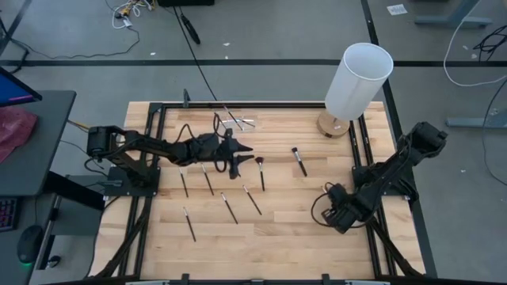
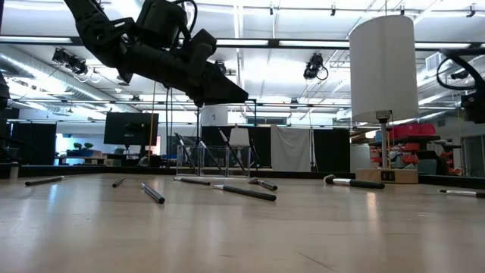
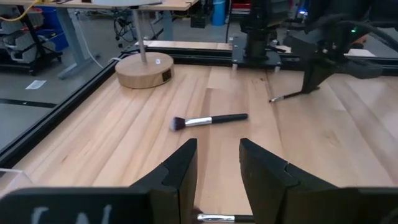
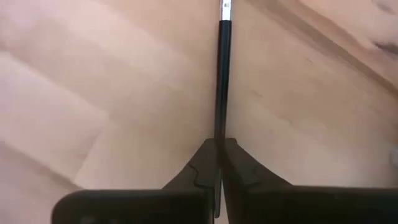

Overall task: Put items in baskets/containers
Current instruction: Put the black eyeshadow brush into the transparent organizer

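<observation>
Several slim dark brushes lie loose on the wooden table, among them one with a pale tuft (image 1: 299, 161), one with a reddish tuft (image 1: 260, 169), and others nearer the front (image 1: 230, 208) (image 1: 188, 224). The clear organiser box (image 2: 212, 159) stands at the far edge with dark sticks leaning in it. My left gripper (image 1: 244, 150) (image 3: 217, 152) hovers open above the table's middle with nothing between its fingers. A brush ferrule (image 3: 214, 218) shows on the table below it. At the table's right, my right gripper (image 1: 337, 215) (image 4: 219, 144) points down, shut on a thin dark brush (image 4: 219, 74). My right gripper pinches the brush's thin dark handle (image 4: 219, 127) between its two fingertips, well away from the silver ferrule (image 4: 226, 7). The fingers come from above, pointing down. The brush (image 3: 287, 96) runs about level, close over the wood; whether it is lifted clear I cannot tell.
A tall white cylinder (image 1: 360, 75) on a round wooden base (image 3: 144, 70) stands at the far right corner. A black frame rail (image 1: 261, 104) borders the table. Two brushes lie between the two grippers, and bare wood lies along the near edge.
</observation>
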Robot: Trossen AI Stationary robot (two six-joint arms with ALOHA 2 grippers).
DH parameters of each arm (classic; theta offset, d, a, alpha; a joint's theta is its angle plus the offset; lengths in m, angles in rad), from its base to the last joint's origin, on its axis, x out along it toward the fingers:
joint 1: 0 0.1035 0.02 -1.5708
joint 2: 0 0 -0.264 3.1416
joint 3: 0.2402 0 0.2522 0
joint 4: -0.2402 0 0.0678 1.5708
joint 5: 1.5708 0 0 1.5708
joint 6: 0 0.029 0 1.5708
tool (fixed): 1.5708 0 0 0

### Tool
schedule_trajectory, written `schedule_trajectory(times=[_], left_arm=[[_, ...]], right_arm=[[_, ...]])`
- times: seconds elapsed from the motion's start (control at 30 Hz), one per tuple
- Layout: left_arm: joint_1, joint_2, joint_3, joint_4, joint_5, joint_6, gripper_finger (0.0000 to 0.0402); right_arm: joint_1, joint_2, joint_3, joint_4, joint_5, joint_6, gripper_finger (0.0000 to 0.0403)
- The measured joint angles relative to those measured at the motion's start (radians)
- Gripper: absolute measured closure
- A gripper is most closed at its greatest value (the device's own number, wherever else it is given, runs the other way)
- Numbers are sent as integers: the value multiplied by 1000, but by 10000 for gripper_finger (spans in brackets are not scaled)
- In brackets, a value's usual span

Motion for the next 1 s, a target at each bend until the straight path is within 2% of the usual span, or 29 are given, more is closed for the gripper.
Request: schedule_trajectory(times=[0.2, 0.5, 0.83, 1.0], left_arm=[[-10, 0, 0, -4, -1, -19, 280], [-10, 0, 0, -5, -1, -27, 280], [-10, 0, 0, -16, -2, -45, 280], [-10, 0, 0, -18, -2, -45, 280]], right_arm=[[-72, 109, 100, -65, -11, -206, 394], [-157, 192, 197, 63, 54, -478, 394], [-234, 189, 162, 369, 45, -678, 388], [-260, 185, 137, 390, 34, -707, 374]])
